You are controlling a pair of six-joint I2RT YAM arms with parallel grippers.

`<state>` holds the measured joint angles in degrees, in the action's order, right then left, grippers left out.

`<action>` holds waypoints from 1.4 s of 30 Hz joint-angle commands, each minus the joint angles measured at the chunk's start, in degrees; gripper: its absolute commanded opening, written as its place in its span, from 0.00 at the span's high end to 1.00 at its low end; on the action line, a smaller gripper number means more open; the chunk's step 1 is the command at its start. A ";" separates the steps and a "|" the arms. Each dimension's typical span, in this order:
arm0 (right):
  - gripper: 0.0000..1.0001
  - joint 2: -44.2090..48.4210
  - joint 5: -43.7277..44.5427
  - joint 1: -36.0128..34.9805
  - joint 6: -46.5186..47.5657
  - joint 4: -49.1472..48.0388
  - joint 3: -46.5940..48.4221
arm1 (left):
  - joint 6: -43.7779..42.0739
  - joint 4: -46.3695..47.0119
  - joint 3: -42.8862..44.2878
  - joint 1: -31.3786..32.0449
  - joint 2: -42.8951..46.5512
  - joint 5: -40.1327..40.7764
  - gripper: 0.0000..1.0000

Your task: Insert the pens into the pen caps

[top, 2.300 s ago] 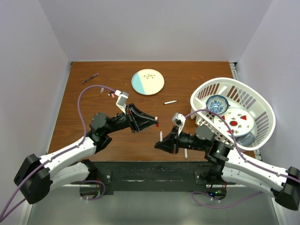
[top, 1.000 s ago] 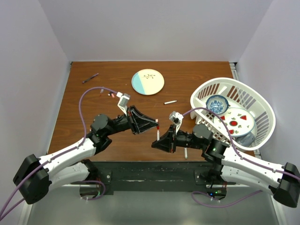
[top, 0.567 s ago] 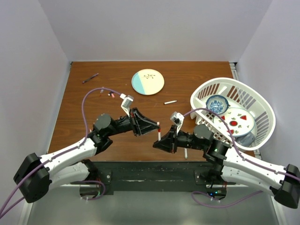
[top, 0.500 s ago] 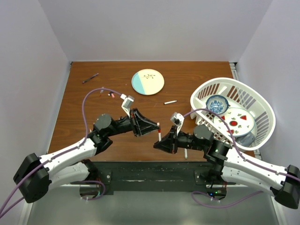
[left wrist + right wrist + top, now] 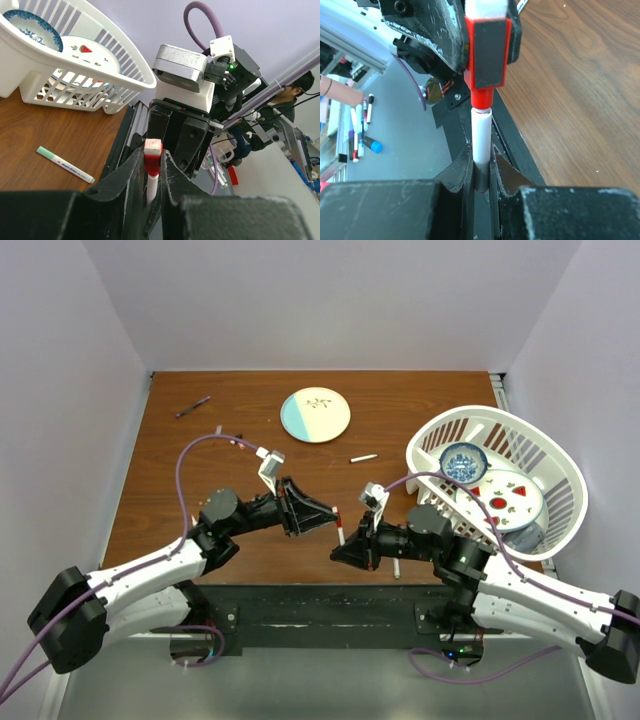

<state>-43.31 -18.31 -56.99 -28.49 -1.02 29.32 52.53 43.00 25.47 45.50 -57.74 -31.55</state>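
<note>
My left gripper (image 5: pixel 335 513) is shut on a red pen cap (image 5: pixel 152 155) above the table's near edge. My right gripper (image 5: pixel 346 542) is shut on the lower end of a white pen (image 5: pixel 481 134), which stands upright. The pen's top end sits inside the red cap (image 5: pixel 487 60), so both grippers meet tip to tip. In the left wrist view the white barrel (image 5: pixel 150 187) hangs below the cap between my fingers (image 5: pixel 134 176). A dark purple pen (image 5: pixel 193 406) and a white pen (image 5: pixel 363 457) lie farther back. Tiny caps (image 5: pixel 238 441) lie at mid-left.
A round white and pale blue plate (image 5: pixel 315 414) sits at the back centre. A white basket (image 5: pixel 480 416) with dishes stands on the right. A green-capped pen (image 5: pixel 65 164) lies on the wood near the right arm. Purple cables loop over both arms.
The left arm has moved down and slightly nearer, carrying the red cap to the pen's tip. The right gripper stayed still with the pen. The cap and pen are now joined.
</note>
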 commanded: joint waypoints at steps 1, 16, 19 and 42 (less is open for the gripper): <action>1.00 -0.54 4.42 0.83 3.96 -3.73 7.50 | -0.41 -2.13 -1.83 1.44 -0.71 -7.65 1.00; 1.00 -1.43 11.53 0.92 7.66 -0.74 13.04 | -3.32 3.73 -8.23 6.18 -1.85 -10.02 1.00; 1.00 -1.60 12.85 0.92 8.80 -2.32 14.18 | -0.95 8.56 -11.84 6.53 -2.20 -9.06 1.00; 1.00 -8.71 12.95 1.01 16.80 -0.39 26.84 | 3.80 17.98 -14.32 14.70 -16.61 -8.53 1.00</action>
<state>-52.51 -12.97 -58.06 -13.32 26.59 46.26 54.78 72.14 14.00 52.77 -68.64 -20.71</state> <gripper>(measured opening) 0.128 0.204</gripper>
